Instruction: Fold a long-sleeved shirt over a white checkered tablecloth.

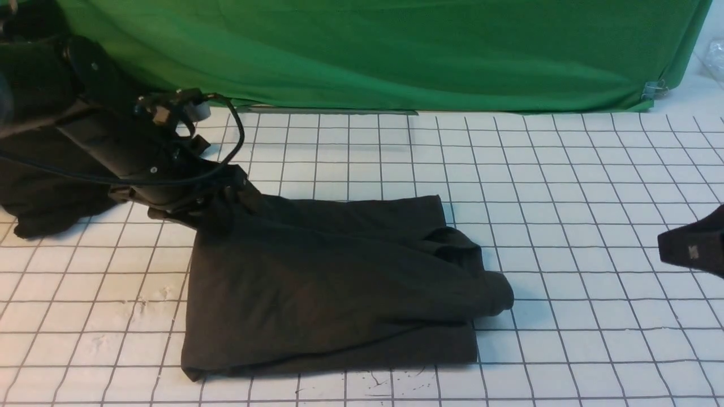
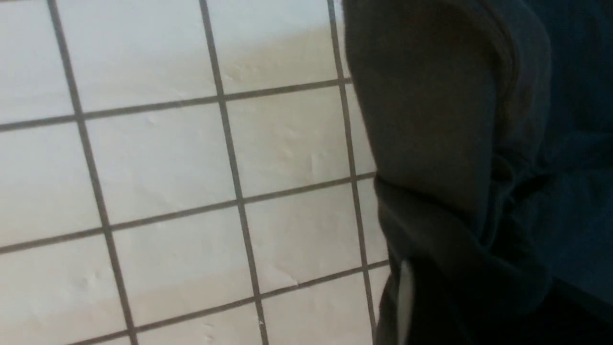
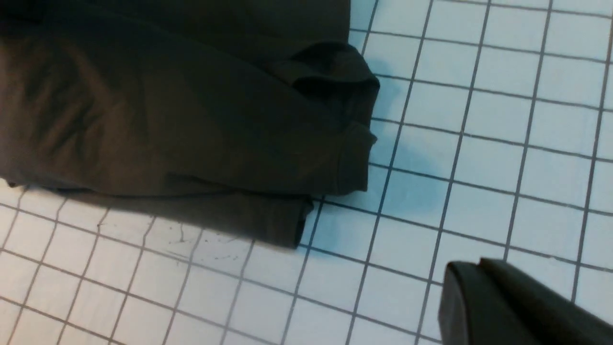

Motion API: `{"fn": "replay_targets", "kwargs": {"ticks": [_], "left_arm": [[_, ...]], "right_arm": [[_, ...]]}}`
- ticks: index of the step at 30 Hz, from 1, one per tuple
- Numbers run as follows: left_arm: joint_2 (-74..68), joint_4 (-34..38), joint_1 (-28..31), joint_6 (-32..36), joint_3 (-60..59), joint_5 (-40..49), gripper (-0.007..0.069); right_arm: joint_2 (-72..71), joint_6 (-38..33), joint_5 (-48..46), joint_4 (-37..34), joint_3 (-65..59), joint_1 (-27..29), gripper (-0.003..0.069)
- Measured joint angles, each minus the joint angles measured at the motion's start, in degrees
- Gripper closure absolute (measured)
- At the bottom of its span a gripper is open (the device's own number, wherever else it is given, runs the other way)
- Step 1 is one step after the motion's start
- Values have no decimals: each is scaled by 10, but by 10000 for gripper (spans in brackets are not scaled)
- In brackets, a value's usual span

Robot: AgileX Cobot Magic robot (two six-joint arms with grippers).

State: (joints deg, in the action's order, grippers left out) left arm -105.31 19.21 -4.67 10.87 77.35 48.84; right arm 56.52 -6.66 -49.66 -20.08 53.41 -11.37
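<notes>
Lying folded, dark long-sleeved shirt (image 1: 334,282) on white checkered tablecloth (image 1: 565,186); left jaws unclear, right pressed together.

Long-sleeved shirt (image 1: 334,282): one, folded
White checkered tablecloth (image 1: 565,186): one
Heap of black cloth (image 1: 45,192): one
Green backdrop cloth (image 1: 396,51): one
Grippers in view: two

Left arm reaching low, left pincer (image 1: 226,195) hidden, right pincer (image 1: 676,251) closed, hovering
</notes>
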Motion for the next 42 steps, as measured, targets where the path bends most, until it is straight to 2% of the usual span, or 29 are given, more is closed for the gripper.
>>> {"fn": "replay_targets", "kwargs": {"ticks": [1, 2, 5, 6, 7, 8, 9, 10, 11, 13, 22, 29, 32, 35, 36, 42], "left_arm": [[11, 0, 0, -5, 3, 12, 277], [22, 5, 1, -9, 6, 30, 237], [63, 23, 1, -11, 20, 76, 232], [86, 32, 1, -2, 23, 97, 284], [91, 34, 1, 1, 23, 100, 295], [115, 36, 1, 6, 23, 109, 356], [153, 36, 1, 14, 22, 118, 463], [159, 36, 1, 14, 21, 118, 463], [207, 37, 1, 16, 12, 114, 554], [286, 37, 1, 18, -12, 97, 604], [623, 18, 1, 24, -193, -4, 623], [801, 15, 1, 21, -334, -39, 623], [848, 14, 1, 18, -379, -48, 623], [905, 10, 1, 15, -426, -94, 623], [934, 8, 1, 15, -443, -133, 623], [973, 9, 1, 15, -452, -193, 623]], "right_arm": [[0, 0, -18, 0, 27, 0, 648], [0, -1, -26, 0, 42, 0, 648], [-17, -10, -18, -1, 75, 0, 648], [-33, -20, -3, -4, 79, 0, 648], [-37, -21, 1, -4, 80, 0, 648], [-51, -25, 15, -5, 80, 0, 648], [-88, -28, 53, -4, 77, 0, 648], [-93, -28, 59, -3, 74, 0, 648], [-128, -30, 102, -1, 61, 0, 651], [-196, -32, 190, 6, 27, 0, 655], [-450, -34, 567, 54, -226, 0, 657], [-515, -36, 780, 56, -343, 0, 657], [-516, -36, 800, 56, -349, 0, 657], [-517, -36, 810, 56, -350, 0, 652], [-517, -36, 811, 56, -350, 0, 650], [-517, -36, 811, 56, -350, 0, 645]]}}
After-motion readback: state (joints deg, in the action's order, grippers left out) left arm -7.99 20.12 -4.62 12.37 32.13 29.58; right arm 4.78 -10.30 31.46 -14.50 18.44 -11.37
